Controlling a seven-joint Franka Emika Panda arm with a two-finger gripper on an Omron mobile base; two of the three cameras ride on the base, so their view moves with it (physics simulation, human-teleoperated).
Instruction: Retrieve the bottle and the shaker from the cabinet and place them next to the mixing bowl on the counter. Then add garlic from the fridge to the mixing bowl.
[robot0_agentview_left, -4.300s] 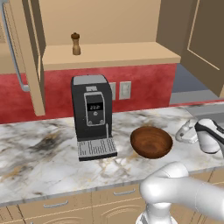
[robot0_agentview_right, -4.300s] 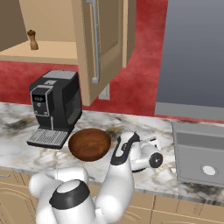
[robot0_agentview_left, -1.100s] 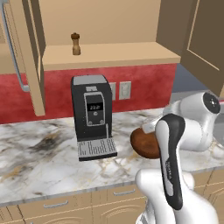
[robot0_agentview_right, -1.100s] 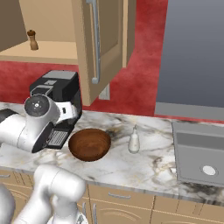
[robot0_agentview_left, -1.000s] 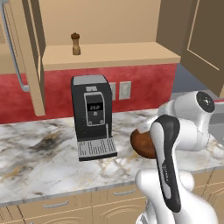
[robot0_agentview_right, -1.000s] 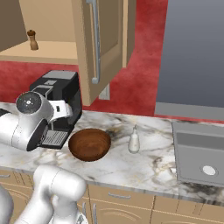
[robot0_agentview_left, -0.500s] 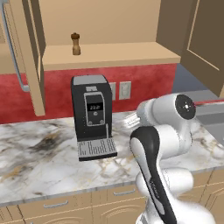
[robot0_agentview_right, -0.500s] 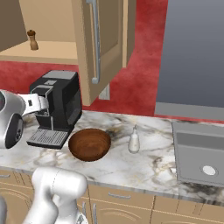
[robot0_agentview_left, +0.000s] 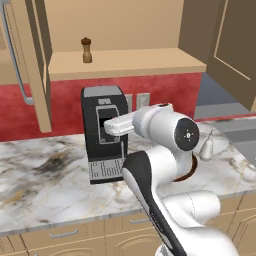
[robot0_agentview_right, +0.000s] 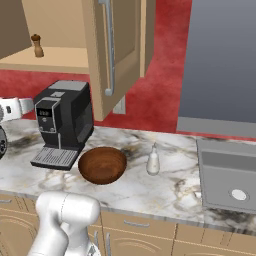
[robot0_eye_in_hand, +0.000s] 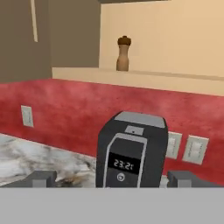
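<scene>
- The shaker (robot0_agentview_left: 87, 50) is up on the cabinet (robot0_agentview_left: 125, 62) shelf, standing upright with bare shelf around it, doors swung open on both sides.
- From the hand view the shaker (robot0_eye_in_hand: 124, 53) is at about 12 o'clock, well above the black coffee machine (robot0_eye_in_hand: 131, 151) that sits dead ahead.
- The gripper (robot0_eye_in_hand: 112, 178) has its fingers spread wide, one tip near each bottom corner of the hand view, nothing between them.
- The bottle (robot0_agentview_right: 153, 159) is on the counter (robot0_agentview_right: 165, 192), upright, just beside the mixing bowl (robot0_agentview_right: 102, 165), at roughly 3 o'clock from it in the right base view. Close, but not touching as far as I can tell.
- The bowl looks empty from the right base view.
- In the left base view the arm's big white elbow covers most of the bowl; the bottle (robot0_agentview_left: 206, 147) pokes out at 3 o'clock of it.
- The coffee machine (robot0_agentview_right: 64, 123) is at 10 o'clock from the bowl, close by.
- There's a sink (robot0_agentview_right: 227, 175) set into the counter off at 3 o'clock past the bottle.
</scene>
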